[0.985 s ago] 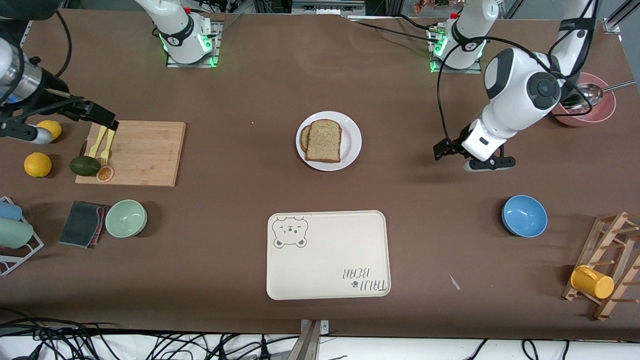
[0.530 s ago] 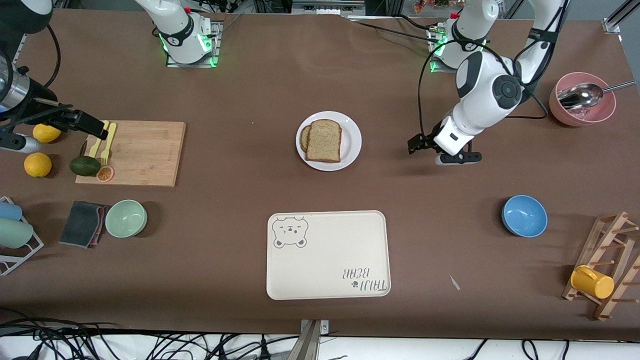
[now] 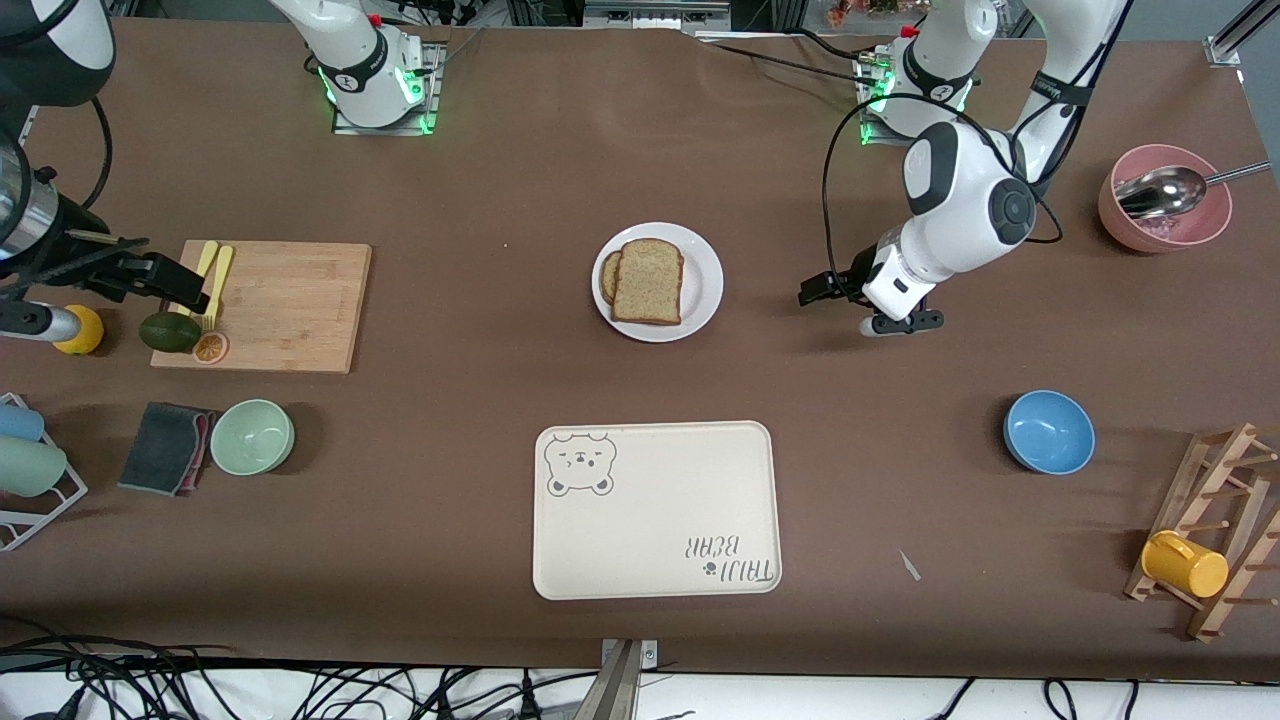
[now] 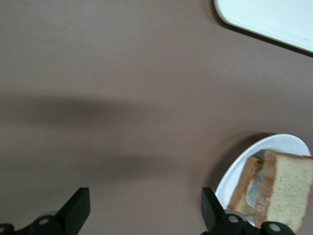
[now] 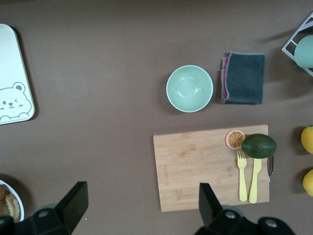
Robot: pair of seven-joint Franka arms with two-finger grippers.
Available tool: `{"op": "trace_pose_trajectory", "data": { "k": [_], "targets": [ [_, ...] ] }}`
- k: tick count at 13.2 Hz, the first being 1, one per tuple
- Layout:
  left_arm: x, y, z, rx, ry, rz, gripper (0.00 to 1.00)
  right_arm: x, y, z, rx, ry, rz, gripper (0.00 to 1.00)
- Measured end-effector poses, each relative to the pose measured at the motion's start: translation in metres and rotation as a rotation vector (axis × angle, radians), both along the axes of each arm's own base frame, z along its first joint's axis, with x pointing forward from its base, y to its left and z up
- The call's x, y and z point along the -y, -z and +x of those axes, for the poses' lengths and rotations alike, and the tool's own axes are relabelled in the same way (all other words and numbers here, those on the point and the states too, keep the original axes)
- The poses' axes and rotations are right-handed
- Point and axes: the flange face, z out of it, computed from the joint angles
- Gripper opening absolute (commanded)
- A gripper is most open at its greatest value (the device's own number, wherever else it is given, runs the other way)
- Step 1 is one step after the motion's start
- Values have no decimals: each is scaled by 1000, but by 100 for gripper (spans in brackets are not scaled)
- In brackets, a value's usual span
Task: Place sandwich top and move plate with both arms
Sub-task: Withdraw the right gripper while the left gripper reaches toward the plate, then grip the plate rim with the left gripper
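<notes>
Hovering over bare desk [image 3: 480, 180] just beside the plate [image 3: 704, 290], toward the left arm's end, the left hand [image 3: 850, 305] has its fingers [image 4: 76, 210] spread wide and holds nothing. On the plate, close to that hand, the sandwich top [image 3: 648, 281] lies over a second slice [image 3: 609, 277], overlapping it with an offset. High over the end of the cutting board [image 3: 290, 305] where the yellow fork [image 3: 218, 288] and avocado [image 3: 169, 332] lie, the right hand [image 3: 165, 285] is likewise wide open and empty, well apart from the plate.

Sandwich top [image 3: 648, 281] lies on the plate [image 3: 703, 285], tray [image 3: 655, 510] nearer the camera.
</notes>
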Motion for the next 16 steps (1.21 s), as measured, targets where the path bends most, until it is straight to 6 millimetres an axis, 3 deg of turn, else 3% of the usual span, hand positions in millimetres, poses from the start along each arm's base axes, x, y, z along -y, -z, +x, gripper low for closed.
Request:
{"op": "trace_pose_trajectory", "data": {
  "k": [5, 9, 11, 13, 16],
  "targets": [
    [5, 32, -9, 18, 68, -181, 100, 0, 1, -3, -29, -6, -4, 100],
    [30, 65, -29, 76, 118, -380, 100, -1, 3, -4, -43, -12, -5, 100],
    [31, 80, -34, 92, 119, -421, 100, -14, 0, -5, -38, -40, -2, 100],
    [37, 88, -40, 104, 94, -466, 100, -24, -2, -6, -34, -57, -1, 100],
    [51, 99, -50, 156, 79, -536, 93, -18, -2, -6, -34, -67, -13, 100]
  ]
}}
